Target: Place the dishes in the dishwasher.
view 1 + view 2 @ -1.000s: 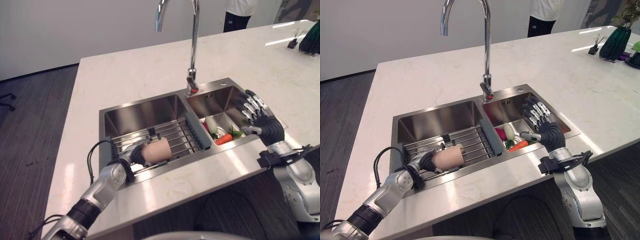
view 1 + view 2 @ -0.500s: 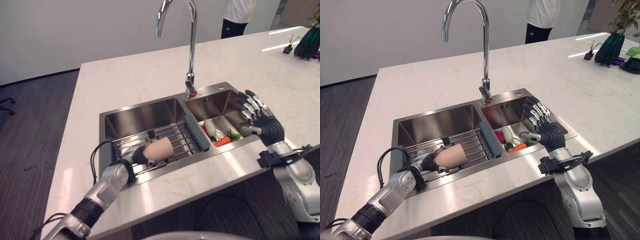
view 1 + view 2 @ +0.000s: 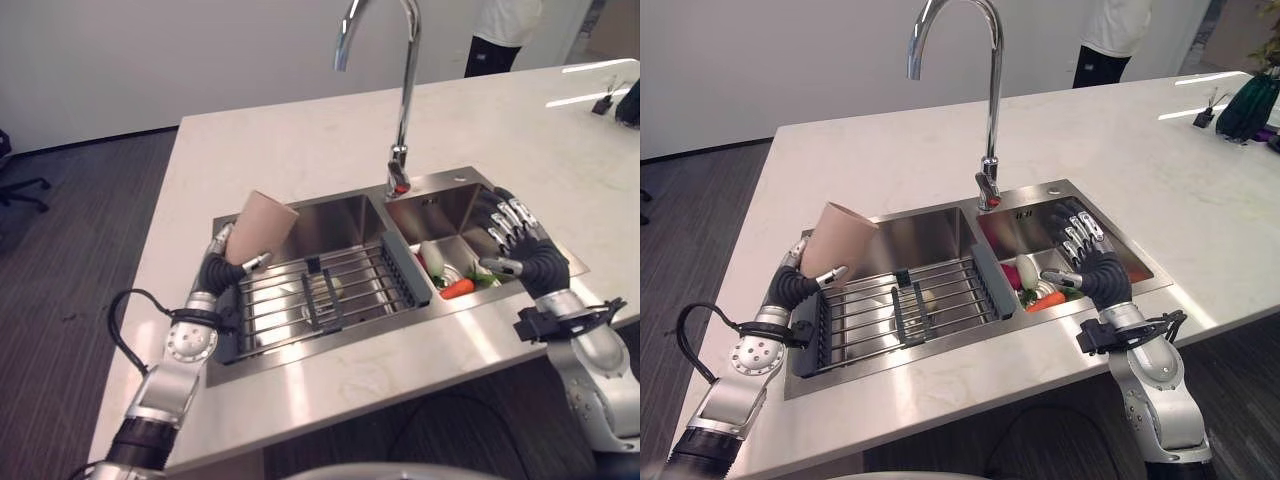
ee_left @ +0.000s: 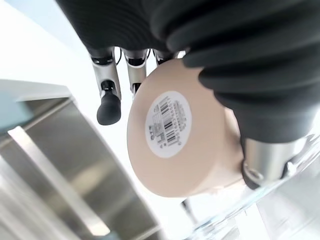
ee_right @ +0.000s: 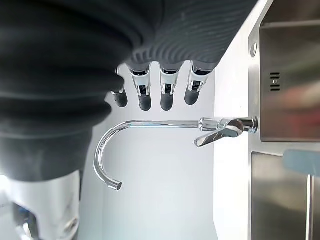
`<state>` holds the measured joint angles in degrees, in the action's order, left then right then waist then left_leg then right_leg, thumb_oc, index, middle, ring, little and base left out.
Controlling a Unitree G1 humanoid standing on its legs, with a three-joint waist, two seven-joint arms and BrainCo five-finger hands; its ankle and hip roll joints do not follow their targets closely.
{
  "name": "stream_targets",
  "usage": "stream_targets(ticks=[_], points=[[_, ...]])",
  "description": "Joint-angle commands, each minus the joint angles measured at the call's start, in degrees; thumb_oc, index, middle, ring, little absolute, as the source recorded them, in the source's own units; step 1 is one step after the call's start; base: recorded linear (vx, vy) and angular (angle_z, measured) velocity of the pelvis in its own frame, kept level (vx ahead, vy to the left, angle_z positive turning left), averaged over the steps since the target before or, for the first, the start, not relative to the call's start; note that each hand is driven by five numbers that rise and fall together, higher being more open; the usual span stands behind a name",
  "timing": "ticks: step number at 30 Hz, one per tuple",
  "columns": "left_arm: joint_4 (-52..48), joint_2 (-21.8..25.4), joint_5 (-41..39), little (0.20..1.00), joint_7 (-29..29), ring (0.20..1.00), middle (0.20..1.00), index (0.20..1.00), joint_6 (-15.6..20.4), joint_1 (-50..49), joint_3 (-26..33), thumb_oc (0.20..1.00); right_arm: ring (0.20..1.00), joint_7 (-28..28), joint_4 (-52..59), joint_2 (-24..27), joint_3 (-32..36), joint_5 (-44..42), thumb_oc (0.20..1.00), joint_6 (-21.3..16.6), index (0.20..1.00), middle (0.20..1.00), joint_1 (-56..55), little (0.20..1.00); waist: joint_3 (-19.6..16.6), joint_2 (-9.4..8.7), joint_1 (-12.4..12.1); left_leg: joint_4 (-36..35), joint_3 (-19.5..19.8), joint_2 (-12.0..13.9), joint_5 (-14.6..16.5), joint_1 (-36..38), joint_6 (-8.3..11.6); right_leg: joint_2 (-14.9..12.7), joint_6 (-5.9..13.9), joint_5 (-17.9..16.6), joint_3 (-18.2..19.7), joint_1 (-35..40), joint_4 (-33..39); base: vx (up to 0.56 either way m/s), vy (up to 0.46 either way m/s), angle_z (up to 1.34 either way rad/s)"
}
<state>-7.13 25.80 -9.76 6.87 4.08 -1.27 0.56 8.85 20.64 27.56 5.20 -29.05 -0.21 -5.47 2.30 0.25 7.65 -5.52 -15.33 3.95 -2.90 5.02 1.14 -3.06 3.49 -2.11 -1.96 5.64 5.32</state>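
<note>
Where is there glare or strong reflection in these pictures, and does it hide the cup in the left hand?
Left eye view: bright streaks lie on the far countertop, away from the cup in the left hand. Right eye view: the steel sink rim shines softly. Left wrist view: white washed-out background, yet the cup's base shows plainly.

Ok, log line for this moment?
left hand: shut on beige cup, raised above sink's left edge | right hand: open over right basin
</note>
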Motion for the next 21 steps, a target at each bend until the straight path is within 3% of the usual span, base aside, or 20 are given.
stream_targets(ticks=[1,5,9,10,12,13,15,17,18,19,21], points=[[-5.42,-0.17,-16.14,0.2,-5.77,0.2,0.2,0.2,8.42,3.26,0.17,0.2,1.0,-1.39,2.84,-1.83,3.34,1.79,1.0,-4.48,1.0,1.0,1.38,1.0,-0.03,-0.75,-0.93,0.52,3.16,3.97,2.04,3.07,2.15,-1.91,2.13,-1.81,-2.73,-0.48,-0.32,-0.03,-0.155,0.32],[-11.26,-1.62,-20.79,0.2,-8.44,0.2,0.2,0.2,9.43,-0.33,0.95,0.2,1.0,-1.77,5.06,-2.07,4.02,0.76,1.0,-5.76,1.0,1.0,-0.56,1.0,0.27,-1.08,-1.99,0.52,4.27,5.11,1.01,2.45,2.95,-0.87,1.28,-1.2,-2.85,-0.32,-0.32,-0.03,-0.201,0.29],[-13.59,-0.77,-22.58,0.2,-11.54,0.2,0.2,0.2,12.36,-1.71,-0.39,0.2,1.0,-4.25,6.0,-1.09,4.58,2.25,1.0,-8.7,1.0,1.0,-0.88,1.0,2.46,-1.08,-2.92,0.52,4.51,7.99,-3.02,-2.12,5.34,0.99,0.36,-0.56,-3.83,-1.6,-0.32,-0.2,-0.186,0.42],[-13.62,-0.52,-23.36,0.2,-12.25,0.2,0.2,0.2,13.41,-1.37,-0.79,0.2,1.0,-5.29,5.78,-0.44,4.86,2.0,1.0,-9.19,1.0,1.0,-0.31,1.0,3.16,-1.08,-3.16,0.52,4.62,7.72,-3.32,-2.99,5.37,1.23,0.27,-0.53,-3.82,-1.88,-0.32,-0.39,-0.109,0.63],[-14.06,-0.63,-23.99,0.2,-11.93,0.2,0.2,0.2,14.86,-0.8,-1.55,0.2,1.0,-6.28,4.47,1.04,4.73,1.19,1.0,-9.76,1.0,1.0,1.44,1.0,4.15,-1.83,-2.32,7.35,-1.0,5.82,-1.1,-1.61,4.1,0.22,-0.26,-1.41,-5.49,-3.11,-0.32,-0.42,-0.089,0.63],[-13.97,-1.06,-23.55,0.2,-11.09,0.2,0.2,0.2,15.0,1.29,-2.62,0.2,1.0,-6.75,3.21,1.98,4.56,0.78,1.0,-11.18,1.0,1.0,2.31,1.0,4.69,-2.7,-0.95,21.65,-3.57,6.1,0.72,-1.51,4.08,-0.21,-1.42,-2.94,-7.41,-4.15,-0.32,-0.43,-0.041,0.49],[-13.92,-1.39,-21.61,0.2,-10.37,0.2,0.2,0.2,14.62,2.96,-3.18,0.2,1.0,-6.82,2.87,1.77,4.72,1.43,1.0,-12.25,1.0,1.0,2.31,1.0,4.24,-2.58,0.84,27.0,-1.64,5.08,2.13,1.51,3.89,-0.18,-1.73,-5.46,-8.63,-6.51,-0.32,-0.39,0.089,0.55],[-13.3,-1.17,-21.28,0.2,-9.43,0.2,0.2,0.2,14.79,3.3,-3.51,0.2,1.0,-6.53,2.8,1.71,5.05,1.48,1.0,-12.9,1.0,1.0,1.79,1.0,3.33,-1.7,2.11,25.32,0.16,3.42,2.04,5.29,3.91,0.03,-1.46,-6.84,-9.76,-8.49,-0.32,-0.3,0.218,0.62],[-12.54,-0.9,-22.16,0.2,-9.41,0.2,0.2,0.2,14.78,3.57,-3.53,0.2,1.0,-6.41,2.88,2.03,5.65,1.23,1.0,-13.14,1.0,1.0,1.31,1.0,2.45,-0.47,3.25,21.19,0.77,2.6,2.11,8.78,4.19,0.75,-1.09,-7.66,-10.7,-9.9,-0.32,-0.34,0.369,0.24],[-12.14,-0.59,-23.04,0.2,-9.73,0.2,0.2,0.2,14.85,3.62,-3.68,0.2,1.0,-6.95,3.1,2.72,6.07,0.59,1.0,-12.8,1.0,1.0,1.22,1.0,2.19,0.56,3.74,13.82,1.23,0.74,5.11,11.1,3.14,0.66,-0.26,-8.63,-12.21,-11.83,-0.9,-0.34,0.413,0.44],[-12.2,-0.79,-23.92,0.2,-10.27,0.2,0.2,0.2,13.89,4.17,-3.99,0.2,1.0,-7.1,2.76,2.49,6.82,0.47,1.0,-12.81,1.0,1.0,1.4,1.0,2.38,0.36,3.79,6.45,2.03,-2.22,9.74,12.48,1.29,-0.52,1.78,-10.74,-13.45,-14.24,-1.34,-0.31,0.359,0.59]])
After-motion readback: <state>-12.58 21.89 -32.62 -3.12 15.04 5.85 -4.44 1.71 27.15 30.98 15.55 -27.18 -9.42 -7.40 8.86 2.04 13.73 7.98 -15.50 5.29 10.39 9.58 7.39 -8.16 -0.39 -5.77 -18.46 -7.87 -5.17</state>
